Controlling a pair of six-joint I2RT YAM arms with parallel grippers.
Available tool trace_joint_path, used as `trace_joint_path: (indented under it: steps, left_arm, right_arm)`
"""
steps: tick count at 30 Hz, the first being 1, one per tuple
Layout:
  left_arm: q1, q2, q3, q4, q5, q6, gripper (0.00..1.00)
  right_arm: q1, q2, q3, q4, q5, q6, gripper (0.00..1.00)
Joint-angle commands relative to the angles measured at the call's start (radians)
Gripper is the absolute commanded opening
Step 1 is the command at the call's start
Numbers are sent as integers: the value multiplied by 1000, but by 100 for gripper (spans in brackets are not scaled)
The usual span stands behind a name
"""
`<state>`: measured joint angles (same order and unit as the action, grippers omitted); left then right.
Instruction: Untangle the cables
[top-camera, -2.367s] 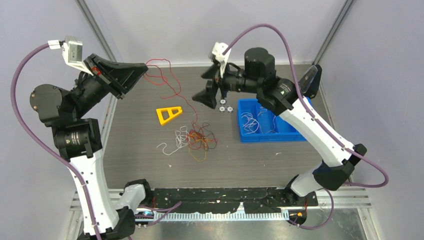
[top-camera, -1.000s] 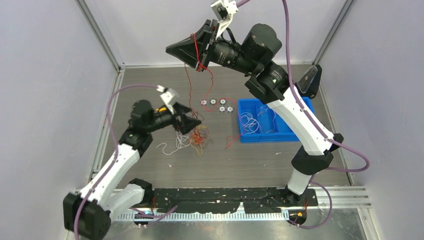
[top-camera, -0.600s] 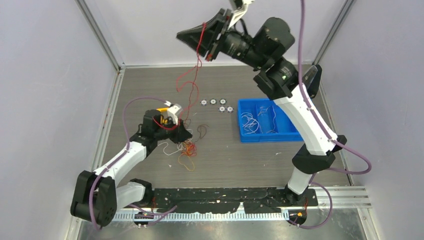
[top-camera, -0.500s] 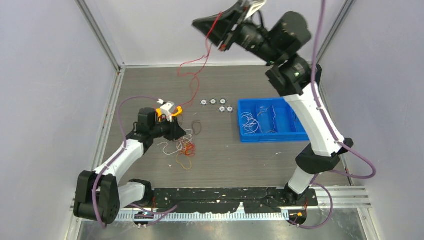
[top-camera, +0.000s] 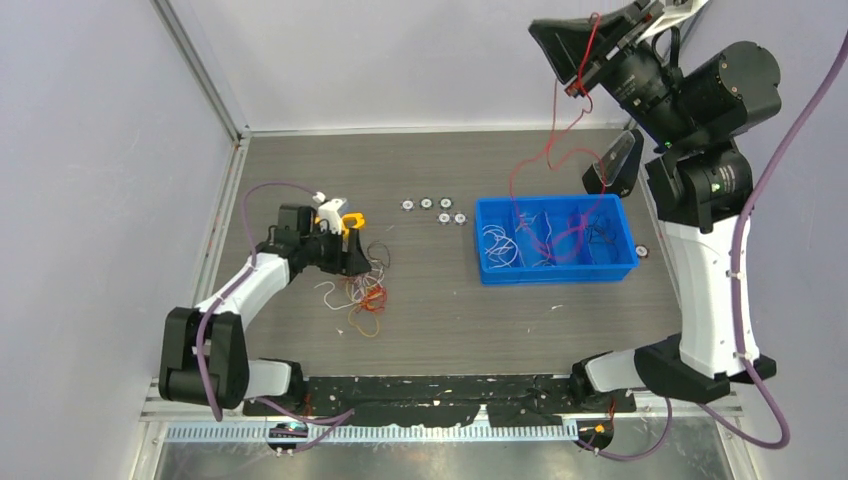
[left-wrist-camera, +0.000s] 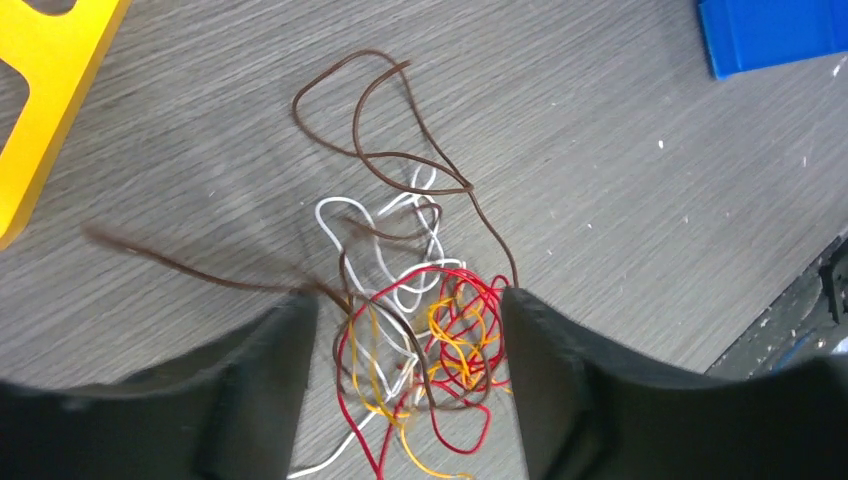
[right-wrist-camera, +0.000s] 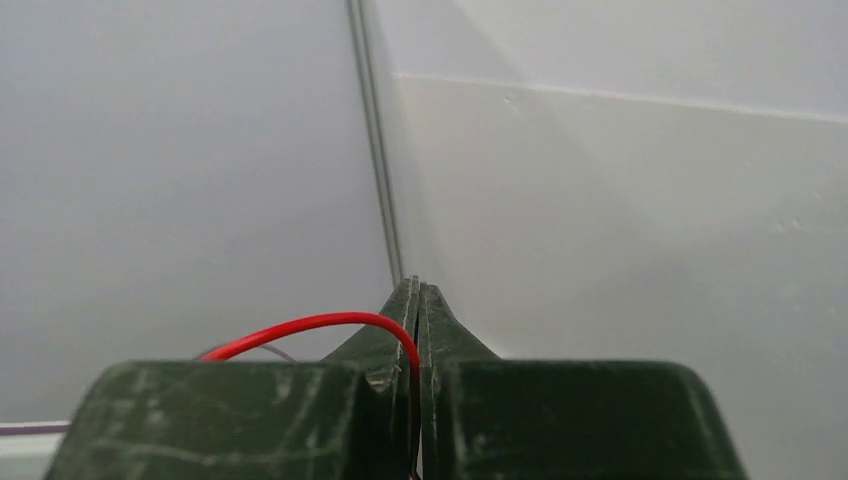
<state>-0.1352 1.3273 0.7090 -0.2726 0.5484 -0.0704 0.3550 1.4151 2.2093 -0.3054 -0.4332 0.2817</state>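
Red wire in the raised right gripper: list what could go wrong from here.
1. The thin red wire is pinched well back from the tips of the shut right gripper; it might slip free.
2. Its lower loops hang down to the blue plastic bin holding loose white wires and could tangle with them.
3. The open left gripper straddles the clump of red, orange, white and brown wires; closing may grab several strands.

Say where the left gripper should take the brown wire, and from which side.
Take the brown wire at its far loop, straight down from above: that loop lies on the table by itself, clear of the red, orange and white tangle.
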Motion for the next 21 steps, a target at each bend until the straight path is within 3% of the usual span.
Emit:
trace_joint_path:
  steps: [1, 4, 11, 14, 17, 21]
  left_arm:
    - [2, -114, 67, -15, 71, 3, 79]
    - [0, -179, 87, -52, 81, 37, 98]
    - [0, -286, 159, -150, 111, 125, 99]
    - [-10, -329, 230, -58, 242, 69, 100]
    - [-127, -323, 314, 148, 236, -76, 99]
    - [-381, -121, 590, 193, 152, -86, 100]
  right_arm:
    - [-123, -79, -139, -148, -20, -111, 5]
    - [-211, -146, -254, -198, -47, -163, 5]
    - [-376, -253, -481, -253, -79, -243, 5]
    - [-397, -257, -521, -260, -124, -234, 5]
    - [-399, -240, -518, -248, -203, -183, 5]
    - [-399, -221, -519, -210, -281, -124, 5]
